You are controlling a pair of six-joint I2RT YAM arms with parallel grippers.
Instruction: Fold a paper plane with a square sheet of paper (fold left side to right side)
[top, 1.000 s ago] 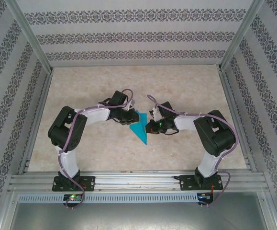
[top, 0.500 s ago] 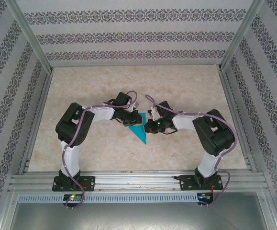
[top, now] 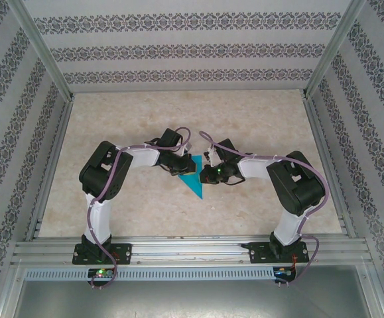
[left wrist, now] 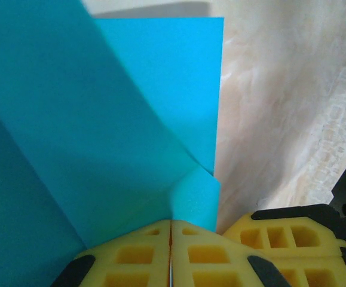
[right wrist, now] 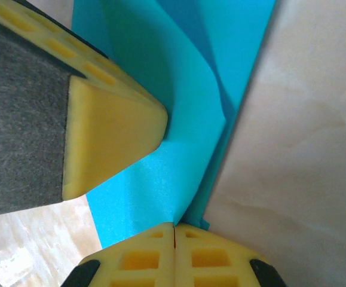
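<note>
The work sits inside a booth of patterned walls (top: pixel 192 46) on a metal frame (top: pixel 42 59). There is bare space all around the two arms. The table (top: pixel 258 126) is pale, marble-look, flat and smooth. It would give paper little grip, so a flat layer would likely slide rather than lift.

The sheet of paper (top: pixel 195 179) lies at the middle of the table between the two wrists. It is already partly folded, with a long point aimed at the near edge. It looks thin and very light, limp enough to curl under its own spring. In the left wrist view a raised flap (left wrist: pixel 101 119) bows up from the flat layer. Creases look likely to hold, but a hard pull could tear or crumple it. The best places to take hold are probably a free corner or a raised edge, with the other side pinned flat.

The left gripper (left wrist: pixel 171 236) has its yellow fingers (left wrist: pixel 131 257) pressed together, and a fold of paper runs right into the seam. The right gripper (right wrist: pixel 174 236) is closed the same way, with its tips at the paper's edge. Whether either one actually nips a layer or only presses on it cannot be told.
</note>
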